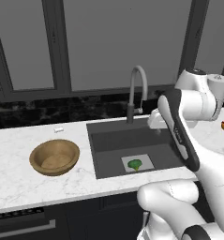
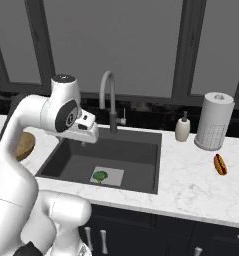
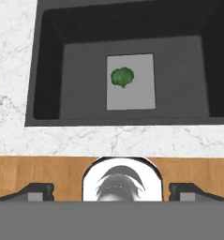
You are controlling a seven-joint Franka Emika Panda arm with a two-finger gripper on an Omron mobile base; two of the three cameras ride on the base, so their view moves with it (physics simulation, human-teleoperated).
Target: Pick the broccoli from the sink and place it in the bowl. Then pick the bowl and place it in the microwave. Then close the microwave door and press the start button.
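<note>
The claw [image 3: 111, 190] hangs above the sink [image 3: 48, 70] with its jaws spread wide and nothing between them; straight below and ahead of it the broccoli [image 3: 122, 77] lies on a pale mat [image 3: 137, 96] on the basin floor, well apart from the fingertips [image 3: 36, 191]; the wooden bowl [image 1: 54, 157] sits on the marble desk [image 1: 19, 178] off to the claw's left, beyond the sink's rim, empty.
</note>
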